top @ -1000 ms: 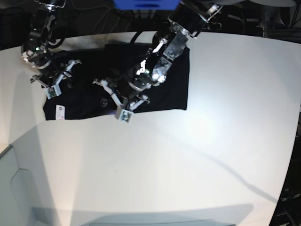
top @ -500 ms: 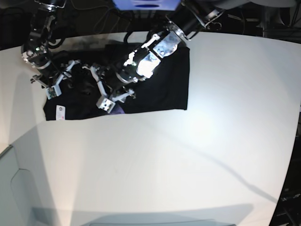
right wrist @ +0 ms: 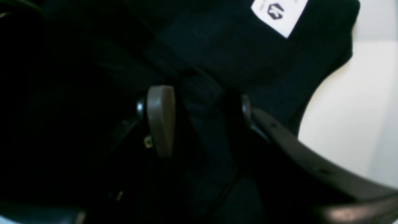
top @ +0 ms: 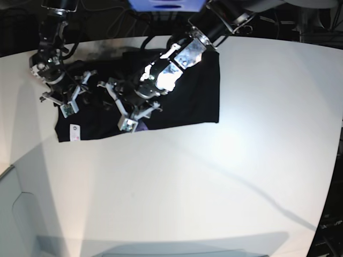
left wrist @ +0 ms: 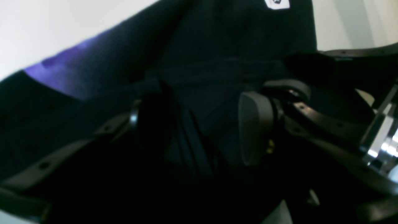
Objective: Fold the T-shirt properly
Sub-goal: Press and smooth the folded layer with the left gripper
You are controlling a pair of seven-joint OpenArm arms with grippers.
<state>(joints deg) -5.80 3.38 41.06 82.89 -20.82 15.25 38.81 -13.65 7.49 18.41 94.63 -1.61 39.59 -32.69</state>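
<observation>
Now both my arms are over the T-shirt (top: 193,96); left gripper (left wrist: 199,130) and right gripper (right wrist: 199,121) each straddle a cloth ridge, grip uncertain, so the fold looks underway.

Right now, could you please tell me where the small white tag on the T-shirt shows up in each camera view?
Base view: white tag at the lower left corner of the black T-shirt.
Left wrist view: tag at the top edge, right of centre, partly cut off.
Right wrist view: tag at the top, right of centre.
Shared landmark: the white table bordering the cloth.
</observation>
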